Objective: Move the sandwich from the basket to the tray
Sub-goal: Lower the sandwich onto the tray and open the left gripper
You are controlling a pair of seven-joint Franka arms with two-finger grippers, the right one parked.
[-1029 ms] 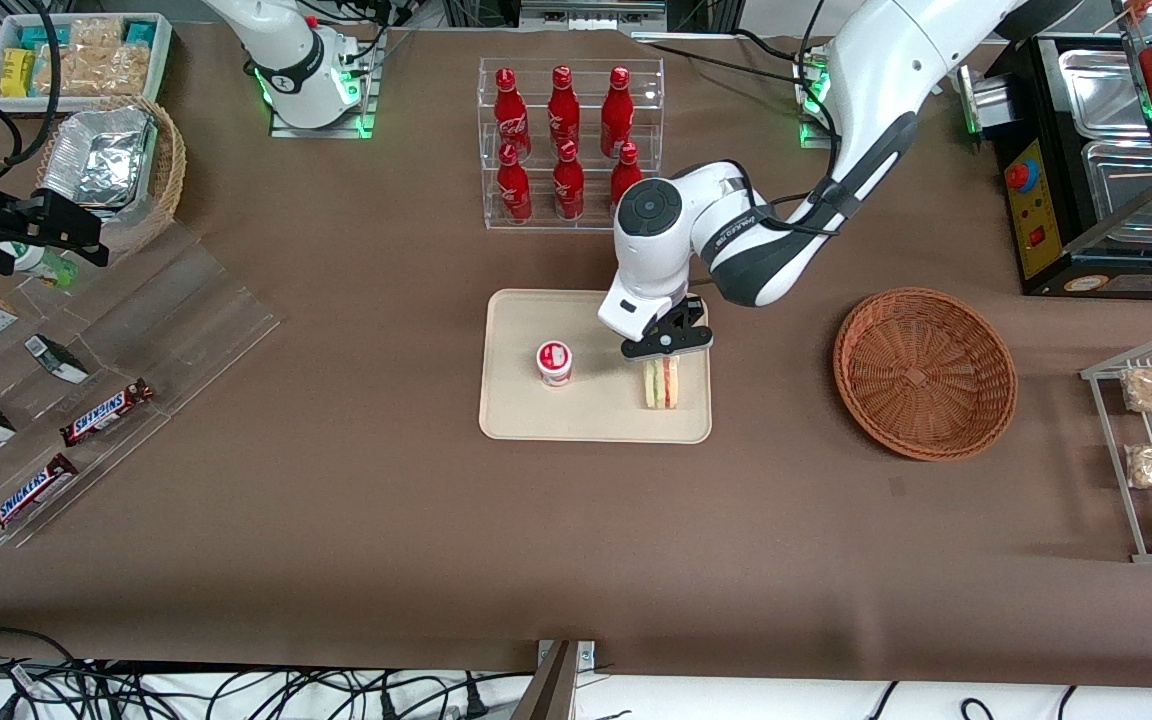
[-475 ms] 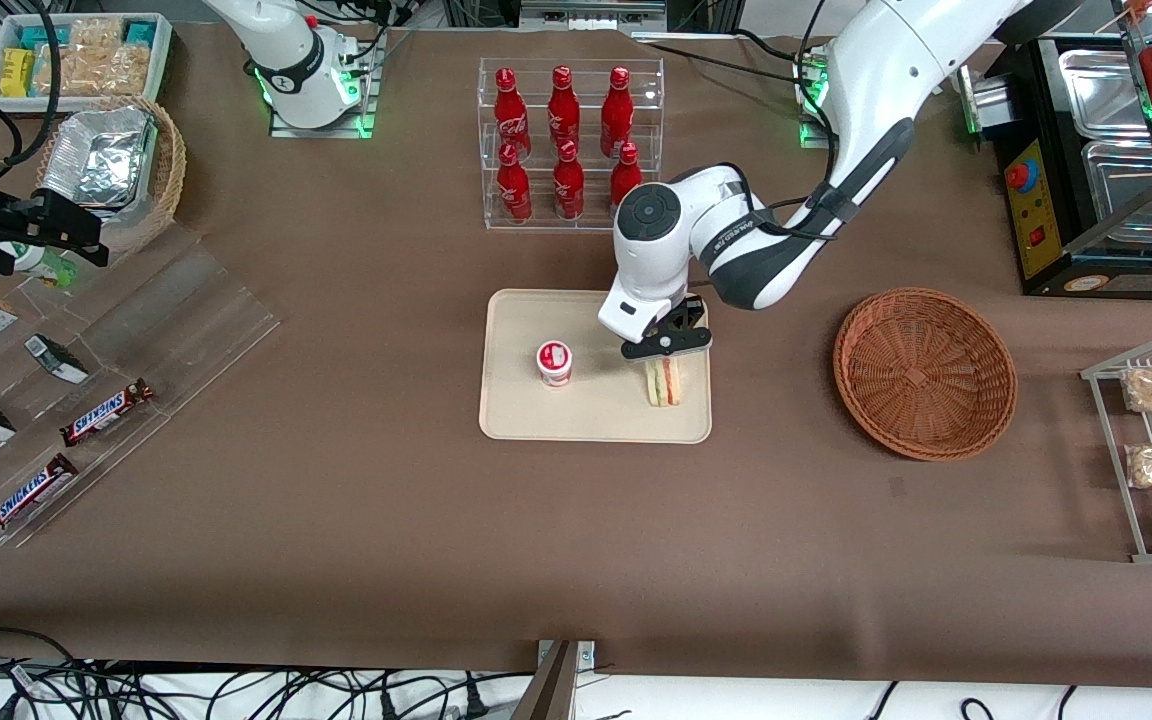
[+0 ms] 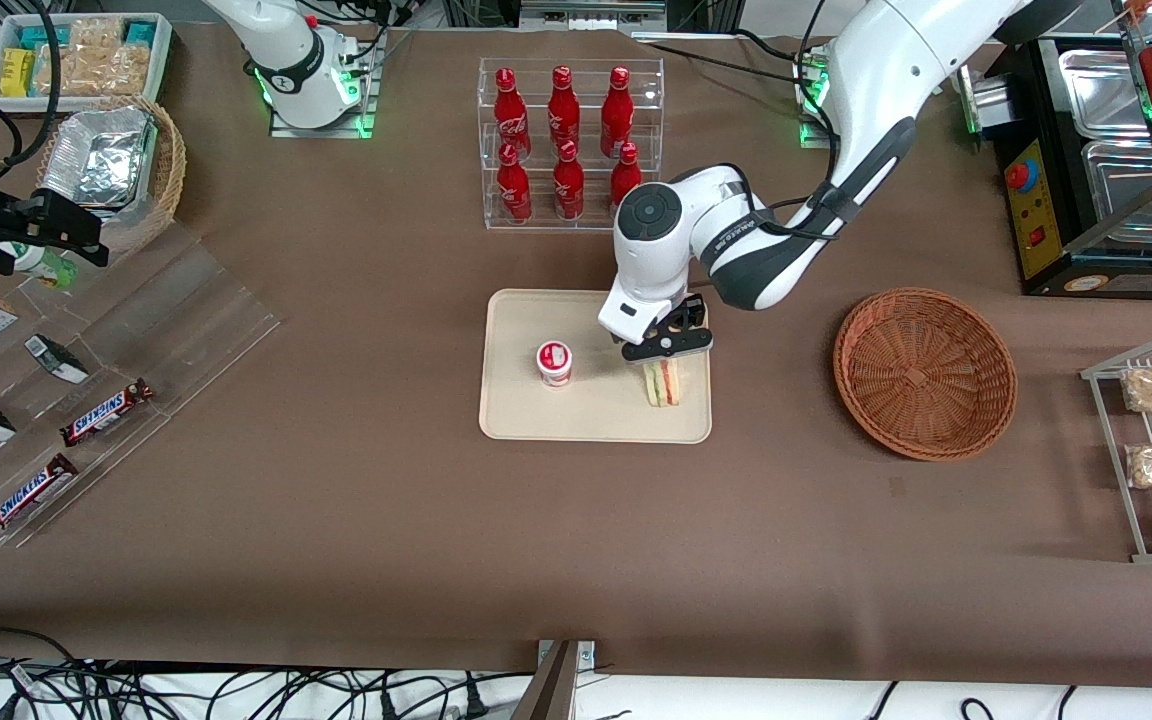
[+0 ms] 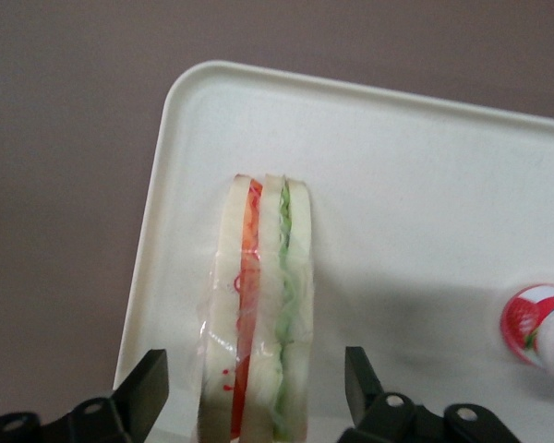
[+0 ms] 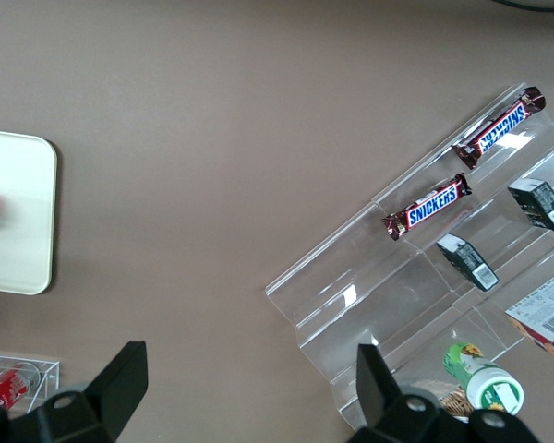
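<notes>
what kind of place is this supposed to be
Probably a mock snack counter or shop set up in a robot lab. A clear rack of red soda bottles, chocolate bars on an acrylic stand, and the open gripper over a wrapped sandwich standing on a tray suggest it.

The tray point(image 3: 536, 420) is plain cream-beige, and on it stands the sandwich point(image 3: 663, 384) with pale bread edged by a red stripe and a wavy green one under clear wrap. Above the sandwich hangs the black gripper point(image 3: 667, 346), its fingers point(image 4: 146, 395) black too and spread apart on either side of the wedge, on a white arm with dark grey joints. A small cup point(image 3: 555, 362) beside it is white with a red top. The basket point(image 3: 924, 372) is reddish-brown woven wicker. The table point(image 3: 436, 530) is covered in flat brown. The bottles point(image 3: 563, 130) in the clear rack are bright red.
</notes>
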